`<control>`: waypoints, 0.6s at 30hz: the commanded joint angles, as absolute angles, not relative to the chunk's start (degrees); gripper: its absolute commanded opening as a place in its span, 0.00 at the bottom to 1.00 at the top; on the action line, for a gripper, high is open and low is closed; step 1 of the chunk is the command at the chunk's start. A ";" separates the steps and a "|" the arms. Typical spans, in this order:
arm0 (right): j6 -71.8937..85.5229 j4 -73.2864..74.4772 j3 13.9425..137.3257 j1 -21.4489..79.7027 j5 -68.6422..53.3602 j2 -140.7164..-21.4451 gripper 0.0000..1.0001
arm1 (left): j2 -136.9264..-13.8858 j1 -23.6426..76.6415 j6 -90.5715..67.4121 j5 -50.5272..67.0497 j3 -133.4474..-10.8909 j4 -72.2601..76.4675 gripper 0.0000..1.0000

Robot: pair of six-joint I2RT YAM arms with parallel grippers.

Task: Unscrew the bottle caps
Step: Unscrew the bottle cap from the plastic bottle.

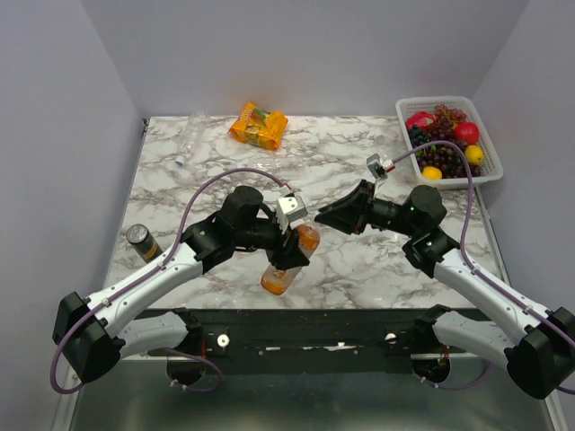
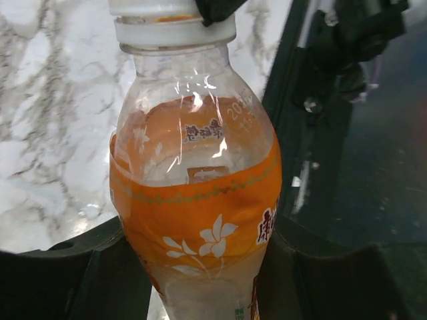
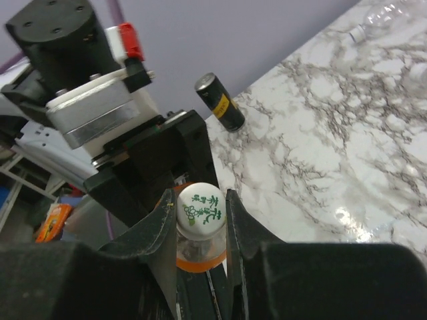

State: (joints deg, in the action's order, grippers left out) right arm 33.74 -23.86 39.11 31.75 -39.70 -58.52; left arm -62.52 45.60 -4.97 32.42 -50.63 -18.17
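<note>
Two grippers are engaged on one orange bottle (image 1: 277, 279), which is held over the near part of the table (image 1: 377, 269), between the arms. The left gripper (image 1: 289, 257) is clamped across the bottle's labelled belly. The right gripper (image 1: 321, 216) is clenched on the white cap (image 3: 200, 212), with a finger (image 3: 164, 223) pressed to each side of it.

The step in hand is judged to be the loosening twist. It is best done with the belly clamp kept firm, so that the body is not spun along with the cap. The right wrist's roll should be kept in line with the neck. The cap should be turned counter-clockwise as seen from its own end and drawn off only once the thread lets go. Since the plastic looks thin, too hard a squeeze could push liquid out as the seal opens.

The bottle's long axis is laid diagonally in the top view, with the base at the near left and the neck at the far right. The cap is pointed straight into the right gripper. How steeply the neck is tilted cannot be told.

Farther off, a dark can (image 1: 142, 241) is seen by the left edge. At the far left a clear bottle (image 1: 189, 139) is lying down, its cap too small to make out. A packet (image 1: 259, 125) is placed at the far edge and a basket (image 1: 490, 176) of fruit at the far right.
</note>
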 commanded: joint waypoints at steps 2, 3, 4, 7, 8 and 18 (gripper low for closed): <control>27.78 -27.16 37.44 33.05 -53.51 -57.83 0.01 | -62.40 45.18 -11.68 60.02 -50.01 -1.15 0.39; 27.51 -27.33 37.35 33.05 -54.48 -57.75 0.01 | -62.58 44.91 -12.82 62.38 -49.57 1.38 0.39; 27.25 -27.68 37.35 32.96 -55.28 -57.66 0.01 | -62.75 44.74 -15.01 63.27 -49.31 2.62 0.39; 26.72 -27.86 37.09 33.05 -57.21 -57.39 0.01 | -62.84 44.39 -17.75 64.86 -48.52 6.23 0.39; 26.63 -27.77 37.00 33.05 -57.30 -57.31 0.01 | -62.75 44.30 -17.75 64.78 -48.43 6.41 0.39; 24.70 -22.60 37.97 32.96 -51.61 -55.02 0.28 | -63.02 44.21 -10.30 55.12 -51.06 -4.28 0.39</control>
